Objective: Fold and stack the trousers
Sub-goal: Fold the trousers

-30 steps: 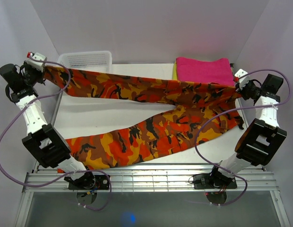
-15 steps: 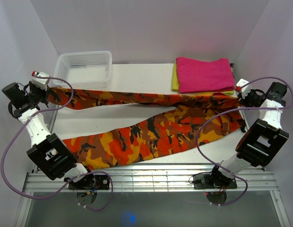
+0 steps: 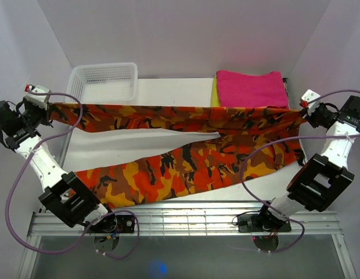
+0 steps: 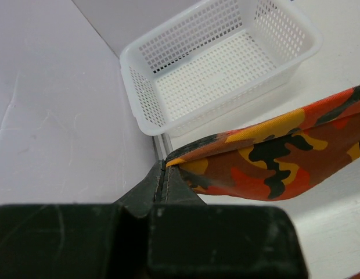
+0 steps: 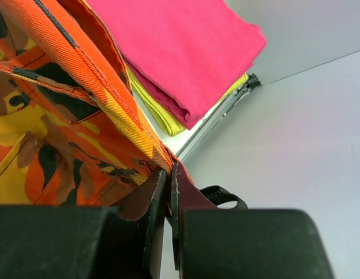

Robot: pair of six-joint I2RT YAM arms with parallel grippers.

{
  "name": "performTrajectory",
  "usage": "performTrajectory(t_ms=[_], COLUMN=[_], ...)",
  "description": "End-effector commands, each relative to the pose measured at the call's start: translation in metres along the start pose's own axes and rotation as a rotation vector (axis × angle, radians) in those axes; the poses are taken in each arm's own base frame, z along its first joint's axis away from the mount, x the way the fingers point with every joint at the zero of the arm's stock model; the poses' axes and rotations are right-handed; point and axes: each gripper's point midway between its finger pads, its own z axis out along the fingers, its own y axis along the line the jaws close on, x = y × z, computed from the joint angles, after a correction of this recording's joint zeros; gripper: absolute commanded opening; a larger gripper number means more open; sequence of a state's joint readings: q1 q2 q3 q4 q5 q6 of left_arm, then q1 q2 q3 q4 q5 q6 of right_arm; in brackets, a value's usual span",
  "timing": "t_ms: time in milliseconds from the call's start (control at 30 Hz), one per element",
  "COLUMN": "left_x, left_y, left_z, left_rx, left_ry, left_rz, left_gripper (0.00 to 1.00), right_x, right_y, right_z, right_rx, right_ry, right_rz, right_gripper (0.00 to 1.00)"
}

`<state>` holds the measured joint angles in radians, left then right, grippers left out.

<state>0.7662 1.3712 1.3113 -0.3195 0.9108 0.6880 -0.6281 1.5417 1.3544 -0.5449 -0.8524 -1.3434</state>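
White table [image 3: 174, 88], pale walls [image 3: 186, 29] — left end effector [image 4: 164, 168] and right end effector [image 5: 169, 170] clench the trousers [image 3: 168, 171].

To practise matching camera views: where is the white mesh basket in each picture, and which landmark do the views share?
Top external: basket at the far-left corner of the table.
Left wrist: basket upper centre, beyond the trousers.
Right wrist: not in it.
Shared landmark: the trousers, visible in all three.

Top camera looks down from behind; 2 wrist cameras sit close, all sharing the trousers [image 3: 168, 113].
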Motion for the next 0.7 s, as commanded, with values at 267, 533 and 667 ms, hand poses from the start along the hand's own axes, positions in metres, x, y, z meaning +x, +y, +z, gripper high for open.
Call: performTrajectory(t_ms=[267,533,667], left_x=[0.12,0.205,0.25], left_y=[-0.062,-0.154,-0.189], left_z=[-0.105,-0.155,-0.183], left_rx=[-0.032,0.341,0.571], left_ry=[0.247,0.463,0.618], left_rz=[0.114,0.038,0.147], left_gripper=[0.0,0.0,0.0], right_x=[0.101,0.157,0.166], right_y=[0.096,0.126,0.149], right_z=[-0.058,-0.077,-0.077], right_rx=[-0.077,-0.226,-0.307], right_ry=[0.246,0.348,0.374], right_rz=[-0.24,-0.192,-0.214], right_gripper=[0.08,0.08,0.08])
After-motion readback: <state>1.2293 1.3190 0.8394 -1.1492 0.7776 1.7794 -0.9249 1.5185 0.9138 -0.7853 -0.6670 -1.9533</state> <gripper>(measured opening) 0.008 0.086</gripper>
